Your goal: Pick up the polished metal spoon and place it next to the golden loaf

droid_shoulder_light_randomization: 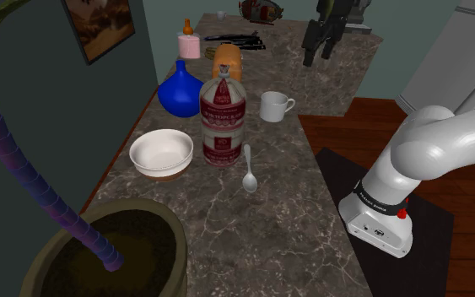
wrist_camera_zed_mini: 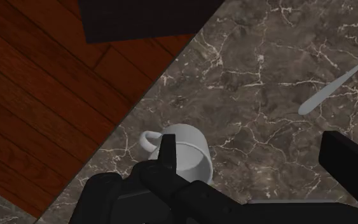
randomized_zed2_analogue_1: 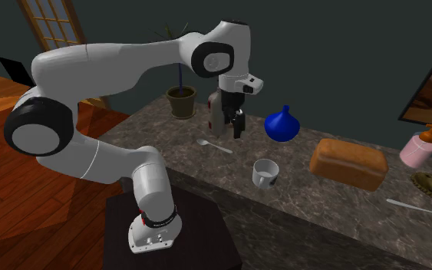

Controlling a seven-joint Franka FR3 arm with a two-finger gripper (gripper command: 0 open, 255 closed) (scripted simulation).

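Spoon (wrist_camera_zed_mini: pixel 336 84) runs past the wrist view's edge beside the spread, empty claw (wrist_camera_zed_mini: pixel 252 145).

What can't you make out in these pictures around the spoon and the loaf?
Spoon: wrist view, its bowl end is cut off by the picture's edge.
Loaf: shoulder view, partly hidden behind the red-labelled bottle.
Mug: wrist view, partly covered by a finger.
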